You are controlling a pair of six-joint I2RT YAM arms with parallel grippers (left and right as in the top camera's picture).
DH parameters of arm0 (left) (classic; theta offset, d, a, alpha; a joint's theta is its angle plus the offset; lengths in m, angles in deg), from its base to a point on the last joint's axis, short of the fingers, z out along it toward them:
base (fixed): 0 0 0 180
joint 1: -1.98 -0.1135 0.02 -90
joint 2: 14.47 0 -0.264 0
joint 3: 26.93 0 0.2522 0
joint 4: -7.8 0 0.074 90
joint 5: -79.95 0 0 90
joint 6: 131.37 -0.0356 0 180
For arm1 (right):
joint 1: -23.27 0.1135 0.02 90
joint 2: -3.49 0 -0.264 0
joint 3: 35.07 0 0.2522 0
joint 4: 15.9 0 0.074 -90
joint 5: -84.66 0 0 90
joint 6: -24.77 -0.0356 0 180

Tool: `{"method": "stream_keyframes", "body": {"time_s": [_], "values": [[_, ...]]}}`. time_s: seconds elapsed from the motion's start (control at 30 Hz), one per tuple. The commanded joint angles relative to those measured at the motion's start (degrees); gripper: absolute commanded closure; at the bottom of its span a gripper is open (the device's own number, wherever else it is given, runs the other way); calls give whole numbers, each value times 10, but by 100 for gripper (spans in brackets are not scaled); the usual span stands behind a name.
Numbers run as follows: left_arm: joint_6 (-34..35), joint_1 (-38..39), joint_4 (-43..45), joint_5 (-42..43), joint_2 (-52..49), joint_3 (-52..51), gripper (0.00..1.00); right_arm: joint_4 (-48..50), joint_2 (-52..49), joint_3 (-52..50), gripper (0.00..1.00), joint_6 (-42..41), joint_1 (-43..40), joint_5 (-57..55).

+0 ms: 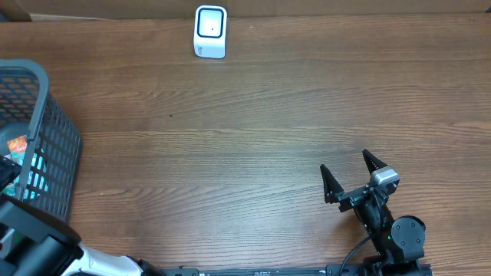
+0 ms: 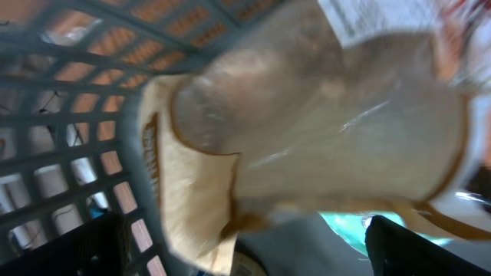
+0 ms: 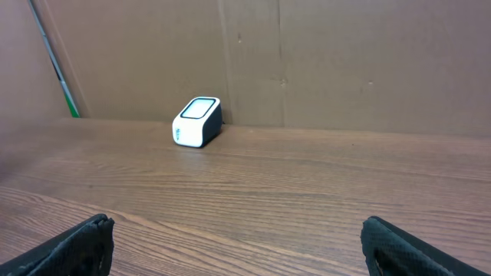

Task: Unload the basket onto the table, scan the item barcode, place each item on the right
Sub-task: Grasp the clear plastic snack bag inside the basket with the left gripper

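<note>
**Packet in the basket, scanner across the table**

A small white scanner (image 1: 210,31) with a dark window is seen at the far edge of the wooden table (image 1: 253,115), just in front of a brown cardboard wall (image 3: 345,61). The stretch of table between the scanner and the right gripper (image 1: 344,160) is bare wood. The right gripper is held raised near the front edge, well apart from the scanner, its fingers spread wide with nothing between them.

A grey lattice basket (image 1: 38,130) is placed at the left edge of the table. Colourful packaging, orange and teal, can be made out inside it from above, partly hidden by the left arm (image 1: 38,245) that is reached over it.

The packet (image 2: 307,130) is found inside the basket, close before the left gripper (image 2: 245,222) and filling most of the left wrist view. It is seen as a tan, soft-looking bag with a brown border and a glossy clear film; a white printed label shows at its upper edge, too blurred to be read. The left fingers (image 2: 84,245) are held far apart, below the packet and not clamped on it. The basket's grid wall is seen just behind the packet.
</note>
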Motion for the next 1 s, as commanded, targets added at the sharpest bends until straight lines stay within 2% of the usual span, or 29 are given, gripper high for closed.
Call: {"method": "stream_keyframes", "body": {"time_s": [0.0,0.23,0.33,0.43,0.63,0.73,0.97], "values": [[-63,-3,5,-10,-41,-6,0,4,6,-6,0,0,1,4],[-76,-3,49,-22,-55,-6,1,4,6,-6,0,0,1,4],[-76,-4,59,-22,-56,-6,7,4,6,-6,0,0,1,4],[-76,-4,66,-22,-60,-6,20,4,6,-6,0,0,1,4],[-77,-4,64,-20,-68,-6,57,4,6,-6,0,0,1,4],[-79,-3,60,-20,-68,-6,95,4,6,-6,0,0,1,4],[-103,12,39,21,-66,23,96,4,6,-6,0,0,1,4]]}}
